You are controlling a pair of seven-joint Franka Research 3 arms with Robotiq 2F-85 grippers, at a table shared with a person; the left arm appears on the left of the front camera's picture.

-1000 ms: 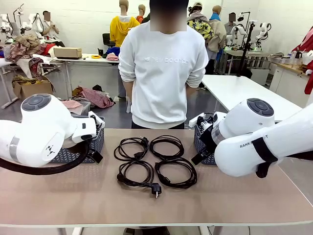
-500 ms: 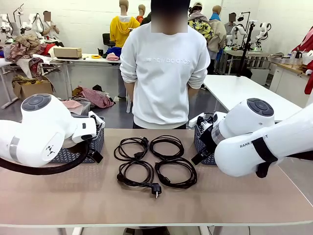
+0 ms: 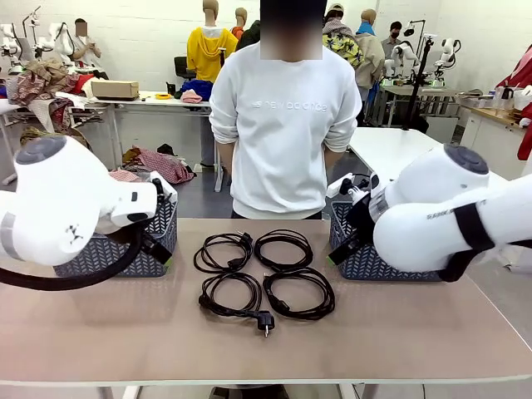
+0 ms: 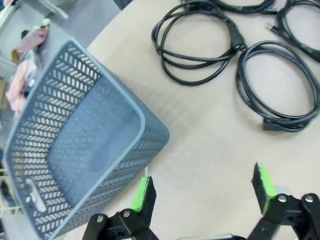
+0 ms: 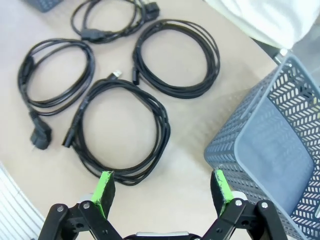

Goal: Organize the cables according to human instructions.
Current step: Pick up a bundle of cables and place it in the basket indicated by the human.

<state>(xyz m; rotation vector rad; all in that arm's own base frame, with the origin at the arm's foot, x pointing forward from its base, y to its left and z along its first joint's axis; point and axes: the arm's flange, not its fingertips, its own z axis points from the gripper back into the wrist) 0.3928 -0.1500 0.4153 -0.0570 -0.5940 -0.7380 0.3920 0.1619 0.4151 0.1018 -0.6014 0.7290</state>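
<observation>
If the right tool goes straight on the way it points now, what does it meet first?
Likely the bare table between the nearest cable coil and the basket; depth is unclear.

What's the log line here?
cables: four coils on table | left pincer: open, empty, by left basket | right pincer: open, empty, near right basket | person: standing far side

R gripper [image 5: 163, 184] wide open above tan table [image 5: 187, 145]. 4 black cables [image 5: 164, 127] coiled flat in 2x2 cluster, nearest coil just ahead of gripper. Grey mesh basket [image 5: 245, 135] at pic right.
</observation>
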